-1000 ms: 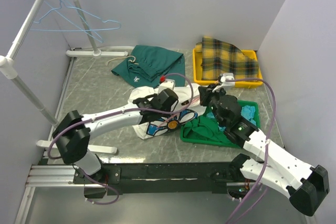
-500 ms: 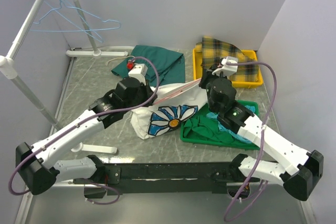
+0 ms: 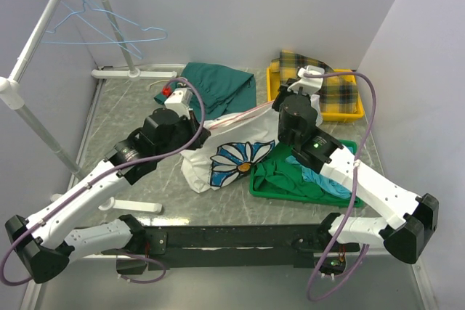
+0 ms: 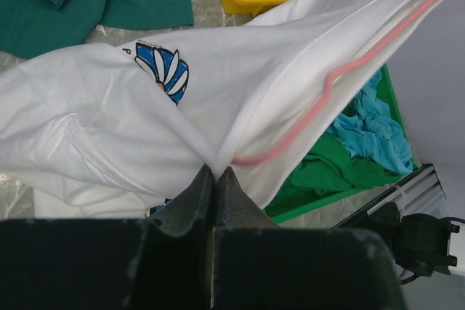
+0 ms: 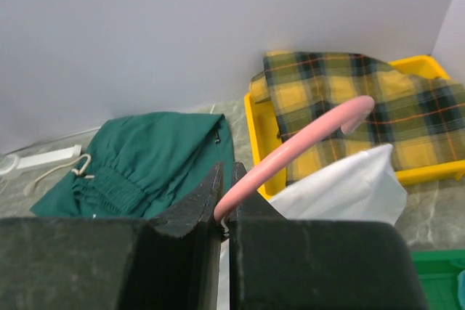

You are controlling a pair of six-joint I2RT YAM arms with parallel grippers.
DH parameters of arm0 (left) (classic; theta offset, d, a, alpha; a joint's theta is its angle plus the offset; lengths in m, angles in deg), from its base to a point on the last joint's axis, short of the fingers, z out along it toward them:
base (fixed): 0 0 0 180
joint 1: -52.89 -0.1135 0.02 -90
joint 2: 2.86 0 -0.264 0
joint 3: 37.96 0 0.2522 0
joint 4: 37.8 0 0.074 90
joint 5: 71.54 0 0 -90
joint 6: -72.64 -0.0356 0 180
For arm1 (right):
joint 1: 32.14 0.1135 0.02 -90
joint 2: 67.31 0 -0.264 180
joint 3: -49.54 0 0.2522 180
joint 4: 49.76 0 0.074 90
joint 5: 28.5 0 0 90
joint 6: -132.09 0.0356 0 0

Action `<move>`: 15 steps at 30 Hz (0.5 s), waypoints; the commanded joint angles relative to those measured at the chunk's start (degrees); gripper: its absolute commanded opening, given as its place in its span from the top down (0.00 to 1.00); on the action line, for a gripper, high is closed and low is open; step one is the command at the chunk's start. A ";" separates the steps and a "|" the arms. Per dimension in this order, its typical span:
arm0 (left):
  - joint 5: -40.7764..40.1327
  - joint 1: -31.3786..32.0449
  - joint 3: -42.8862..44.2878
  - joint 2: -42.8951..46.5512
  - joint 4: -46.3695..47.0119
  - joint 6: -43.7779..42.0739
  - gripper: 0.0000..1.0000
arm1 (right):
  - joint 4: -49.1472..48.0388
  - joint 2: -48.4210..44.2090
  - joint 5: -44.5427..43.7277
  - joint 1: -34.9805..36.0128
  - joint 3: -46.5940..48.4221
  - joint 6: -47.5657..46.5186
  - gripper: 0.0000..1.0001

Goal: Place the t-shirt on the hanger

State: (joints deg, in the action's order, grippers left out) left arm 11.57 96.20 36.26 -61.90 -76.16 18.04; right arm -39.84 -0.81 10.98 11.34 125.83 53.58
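Note:
The white t-shirt [image 3: 234, 156] with its blue flower print hangs stretched between my two grippers above the table. The pink hanger [image 3: 247, 114] runs inside its upper edge. In the left wrist view the hanger's wire [image 4: 349, 72] shows at the shirt's opening [image 4: 218, 85]. My left gripper [image 3: 205, 128] [image 4: 216, 172] is shut on a pinch of the white cloth right beside the wire. My right gripper [image 3: 279, 105] [image 5: 227, 179] is shut on the hanger's hook [image 5: 305, 139], which curves up and to the right over the white cloth [image 5: 349, 186].
A dark green garment [image 3: 218, 83] lies at the back. A yellow tray [image 3: 349, 112] holds plaid cloth [image 3: 320, 81]. A green tray [image 3: 261, 188] with green and turquoise cloths sits under the right arm. A rail [image 3: 40, 27] at the left carries light blue hangers [image 3: 109, 27].
The left arm has drawn back to the left and shut on the shirt's cloth, pulling it along the hanger. The right gripper has carried the hook a little toward the back.

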 commanded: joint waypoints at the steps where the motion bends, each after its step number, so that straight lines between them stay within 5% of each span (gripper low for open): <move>1: -1.10 -0.16 2.99 2.79 -2.38 -0.24 0.98 | -1.09 -0.23 -6.78 -0.42 4.71 -3.49 1.00; 7: -2.15 -0.24 1.58 5.17 -2.30 0.64 0.97 | 0.06 0.30 -5.91 -0.15 6.65 -4.54 1.00; 15: -0.14 -0.33 15.81 1.22 -3.44 -1.21 0.97 | -2.32 6.44 -10.74 7.13 13.58 -13.31 1.00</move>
State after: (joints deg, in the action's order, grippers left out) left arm 10.65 96.20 43.08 -59.83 -80.75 18.19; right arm -38.20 2.45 6.32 15.65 132.41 47.72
